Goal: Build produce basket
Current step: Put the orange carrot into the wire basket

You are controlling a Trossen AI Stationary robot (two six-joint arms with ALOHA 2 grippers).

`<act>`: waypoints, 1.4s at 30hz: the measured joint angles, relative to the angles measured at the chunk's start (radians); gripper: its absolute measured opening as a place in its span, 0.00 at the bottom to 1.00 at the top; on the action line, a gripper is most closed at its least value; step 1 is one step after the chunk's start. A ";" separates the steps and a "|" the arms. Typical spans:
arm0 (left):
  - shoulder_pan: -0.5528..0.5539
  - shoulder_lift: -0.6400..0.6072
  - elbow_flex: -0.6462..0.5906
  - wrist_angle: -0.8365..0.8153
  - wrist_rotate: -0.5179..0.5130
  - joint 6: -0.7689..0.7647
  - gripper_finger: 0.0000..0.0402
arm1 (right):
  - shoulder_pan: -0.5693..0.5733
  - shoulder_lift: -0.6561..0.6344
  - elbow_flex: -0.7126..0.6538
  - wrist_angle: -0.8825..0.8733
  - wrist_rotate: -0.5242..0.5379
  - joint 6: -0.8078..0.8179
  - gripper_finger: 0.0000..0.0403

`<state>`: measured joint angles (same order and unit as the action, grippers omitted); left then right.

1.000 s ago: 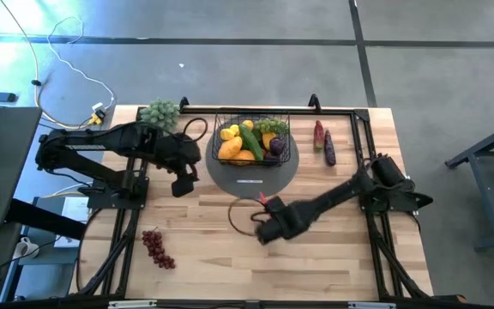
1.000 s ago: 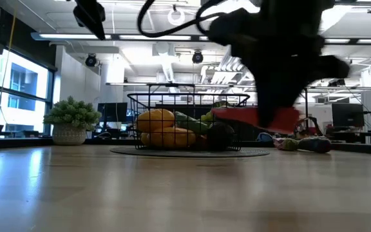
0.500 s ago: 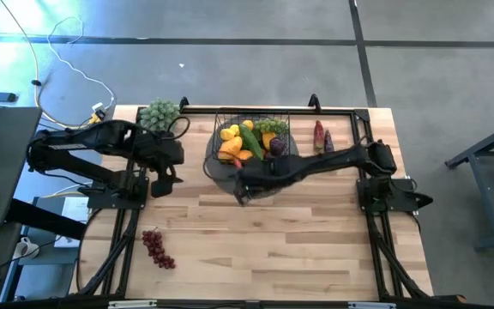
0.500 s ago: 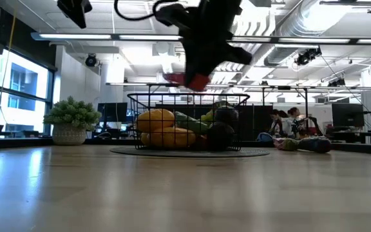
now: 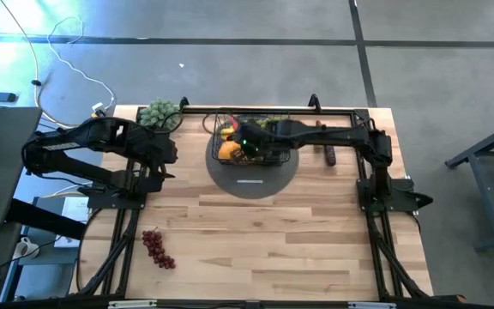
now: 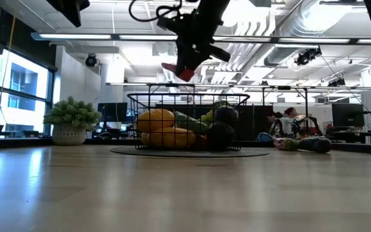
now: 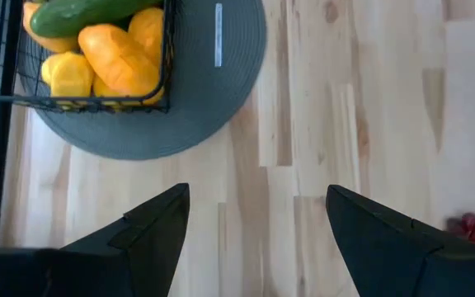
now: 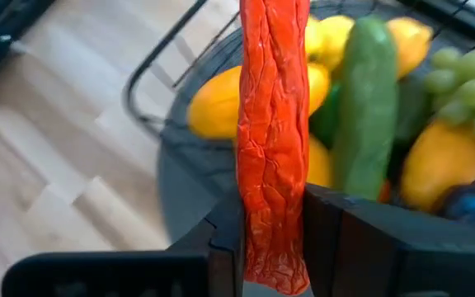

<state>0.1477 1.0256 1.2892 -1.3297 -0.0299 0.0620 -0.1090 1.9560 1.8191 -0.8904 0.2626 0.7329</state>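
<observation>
With the right gripper [image 8: 272, 235] clenched on a wrinkled red chili pepper [image 8: 272, 140] above the black wire-mesh basket [image 6: 189, 122] (left gripper [image 7: 258, 227] open, off to the side), a release short of the near rim below could drop the pepper outside.

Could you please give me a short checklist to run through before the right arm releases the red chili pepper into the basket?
1. Grip: right gripper is shut on the long wrinkled red chili pepper: ok.
2. Position: pepper hangs over the black wire-mesh basket: ok in the high view.
3. Clearance above the basket rim: ok, seen in the low view.
4. Room inside: the green cucumber and yellow lemons fill much of it: cannot tell.
5. Left gripper open, away from the basket: ok.
</observation>
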 joint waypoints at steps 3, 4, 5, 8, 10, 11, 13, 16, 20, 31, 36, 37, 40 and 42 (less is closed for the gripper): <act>0.012 0.000 0.000 -0.029 0.000 0.029 0.68 | -0.044 0.000 0.000 0.000 0.000 -0.041 0.14; 0.015 0.000 0.000 -0.032 0.000 0.036 0.68 | -0.058 0.000 0.000 0.000 0.000 -0.056 0.14; 0.017 0.000 0.000 -0.034 0.001 0.043 0.68 | -0.072 0.000 0.000 0.000 -0.001 -0.065 0.15; 0.018 0.000 0.000 -0.035 0.009 0.047 0.68 | -0.113 0.000 0.000 0.002 -0.011 -0.107 0.15; 0.018 0.000 0.000 -0.036 0.008 0.047 0.68 | -0.139 0.000 0.000 0.002 -0.026 -0.144 0.15; 0.018 0.000 0.000 -0.037 0.006 0.046 0.68 | -0.152 0.000 0.000 0.002 -0.033 -0.163 0.15; 0.018 0.000 0.000 -0.036 0.003 0.033 0.68 | -0.177 0.000 0.000 0.002 -0.056 -0.193 0.15; 0.018 0.001 0.000 -0.036 0.003 0.006 0.68 | -0.213 0.000 0.000 0.002 -0.101 -0.232 0.15; 0.018 0.006 0.000 -0.036 0.002 -0.033 0.68 | -0.244 0.010 -0.001 -0.003 -0.140 -0.268 0.15; 0.014 0.011 0.000 -0.035 0.012 -0.144 0.68 | -0.257 0.078 -0.001 -0.014 -0.249 -0.292 0.15; 0.014 0.011 0.000 -0.035 0.037 -0.193 0.68 | -0.260 0.094 -0.001 -0.041 -0.273 -0.301 0.15; 0.014 0.011 0.000 -0.035 0.043 -0.201 0.68 | -0.261 0.098 -0.001 -0.038 -0.278 -0.306 0.15; 0.014 0.011 0.000 -0.035 0.048 -0.228 0.68 | -0.265 0.113 -0.001 -0.046 -0.304 -0.323 0.15; 0.009 0.011 0.000 -0.034 0.048 -0.245 0.68 | -0.267 0.127 -0.001 -0.056 -0.326 -0.330 0.16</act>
<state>0.1572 1.0363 1.2888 -1.3636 0.0185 -0.1827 -0.3760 2.0828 1.8179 -0.9462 -0.0630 0.4031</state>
